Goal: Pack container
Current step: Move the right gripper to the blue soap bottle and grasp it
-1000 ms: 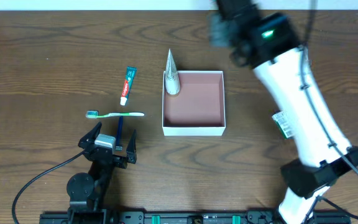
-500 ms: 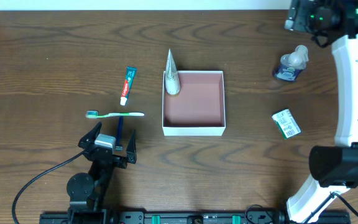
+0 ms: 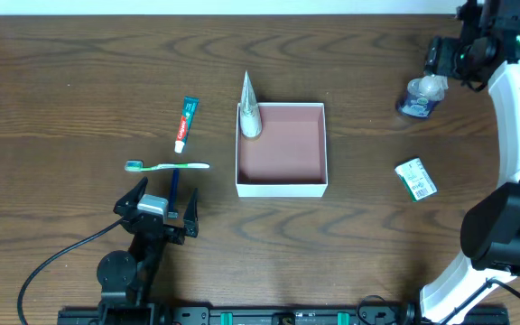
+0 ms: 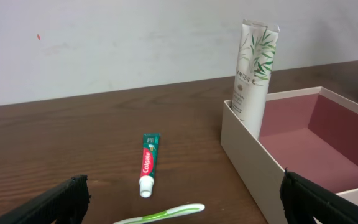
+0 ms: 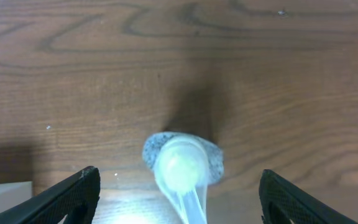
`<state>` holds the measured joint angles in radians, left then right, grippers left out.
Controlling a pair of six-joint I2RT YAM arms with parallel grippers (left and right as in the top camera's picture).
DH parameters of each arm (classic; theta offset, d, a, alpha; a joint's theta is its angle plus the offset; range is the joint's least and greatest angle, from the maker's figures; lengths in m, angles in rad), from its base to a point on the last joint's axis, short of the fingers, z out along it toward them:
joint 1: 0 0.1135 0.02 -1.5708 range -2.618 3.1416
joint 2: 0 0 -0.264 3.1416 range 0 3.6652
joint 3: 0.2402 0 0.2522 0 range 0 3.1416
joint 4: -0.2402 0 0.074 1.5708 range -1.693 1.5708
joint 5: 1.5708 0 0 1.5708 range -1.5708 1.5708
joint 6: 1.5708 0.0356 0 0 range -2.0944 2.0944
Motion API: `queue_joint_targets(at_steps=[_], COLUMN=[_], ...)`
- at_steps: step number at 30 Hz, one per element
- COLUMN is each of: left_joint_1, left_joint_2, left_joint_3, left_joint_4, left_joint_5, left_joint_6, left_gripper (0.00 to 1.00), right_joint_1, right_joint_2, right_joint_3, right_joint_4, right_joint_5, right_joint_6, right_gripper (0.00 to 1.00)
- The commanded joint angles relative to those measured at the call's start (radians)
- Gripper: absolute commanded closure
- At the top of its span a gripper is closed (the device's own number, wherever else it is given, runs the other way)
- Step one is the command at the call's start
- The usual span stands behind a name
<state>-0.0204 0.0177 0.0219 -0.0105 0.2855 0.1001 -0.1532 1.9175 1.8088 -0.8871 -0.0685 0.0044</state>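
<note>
The container (image 3: pixel 281 185) is a shallow white-walled box with a reddish-brown floor at mid table; it also shows in the left wrist view (image 4: pixel 247 155). A white tube (image 3: pixel 250 110) stands upright in its back left corner, also seen from the left wrist (image 4: pixel 253 78). A toothpaste tube (image 3: pixel 185 123) and a green toothbrush (image 3: pixel 167 166) lie left of the box. My left gripper (image 3: pixel 159 209) is open and empty near the front edge. My right gripper (image 3: pixel 448 60) is open directly above a pump bottle (image 3: pixel 420 96), which sits between the jaws in the right wrist view (image 5: pixel 182 163).
A small green-and-white packet (image 3: pixel 415 178) lies right of the box. A dark blue item (image 3: pixel 173 188) lies in front of the toothbrush, by the left gripper. The right arm's white links run down the right edge of the table.
My right arm has swung from over the box's back right to the far right corner and now hovers over the pump bottle. The left arm has not moved.
</note>
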Motion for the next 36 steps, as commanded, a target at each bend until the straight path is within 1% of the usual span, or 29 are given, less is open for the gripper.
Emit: queue_joint_targets(at_steps=[1,8,13,16,22,29,33,36], left_joint_1=[0.005,0.005,0.005,0.005,0.005,0.005,0.005,0.005], left_joint_2=[0.0,0.0,0.0,0.0,0.0,0.0,0.0,0.0], left_joint_3=[-0.018,-0.018,-0.018,-0.018,-0.018,-0.018,-0.018,-0.018], left_joint_4=[-0.034,-0.034,-0.034,-0.034,-0.034,-0.034,-0.034,-0.034], left_joint_5=[0.017,0.017,0.017,0.018,0.017,0.018,0.017,0.017], left_joint_6=[-0.012,-0.012,-0.012,-0.012,-0.012,-0.012,-0.012,-0.012], left_gripper=[0.02,0.02,0.02,0.02,0.02,0.02,0.02,0.02], right_joint_1=[-0.003,-0.004,-0.004,-0.004,-0.004,-0.004,-0.004,-0.003], right_joint_2=[-0.013,-0.013,-0.013,-0.013,-0.013,0.013,0.025,0.026], right_joint_3=[-0.058,-0.157,-0.192,-0.197,-0.201,-0.202,-0.202,-0.202], right_joint_4=[0.041,0.145,0.179,0.185,0.194,0.2,0.198,0.198], right_joint_5=[-0.041,-0.042,-0.042,-0.042,-0.042,-0.053,-0.069,-0.071], right_joint_6=[-0.07,-0.089,-0.097,-0.097,-0.1,-0.101,-0.103,-0.103], right_gripper=[0.19,0.28,0.32,0.37,0.38,0.44,0.51,0.65])
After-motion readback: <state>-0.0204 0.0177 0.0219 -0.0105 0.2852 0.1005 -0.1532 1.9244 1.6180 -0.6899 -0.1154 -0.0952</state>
